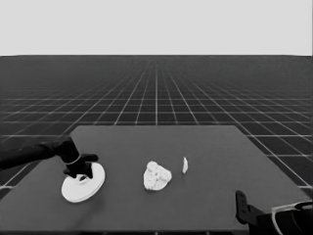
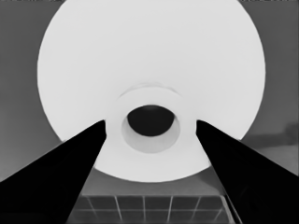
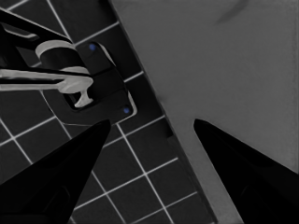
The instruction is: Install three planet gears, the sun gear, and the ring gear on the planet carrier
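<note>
One pincer at work: the left pincer (image 2: 150,128) holds the larger round part (image 1: 83,183) up by its raised hub at the bench's (image 1: 215,196) left end. The smaller round part (image 1: 157,176) sits mid-bench under clustered gears. Risk: an off-centre close could skid the disc. Right pincer (image 3: 152,123) parked, spread.

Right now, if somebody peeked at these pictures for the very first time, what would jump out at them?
The larger round part, a big white disc at the table's left end, with the left tool right over its raised middle and its fingers gripping it either side of the hole. Next, a knobbly white clump mid-table, the gears sitting on the smaller round part, with a thin white piece just to its right. The right tool waits at the near right corner.
</note>
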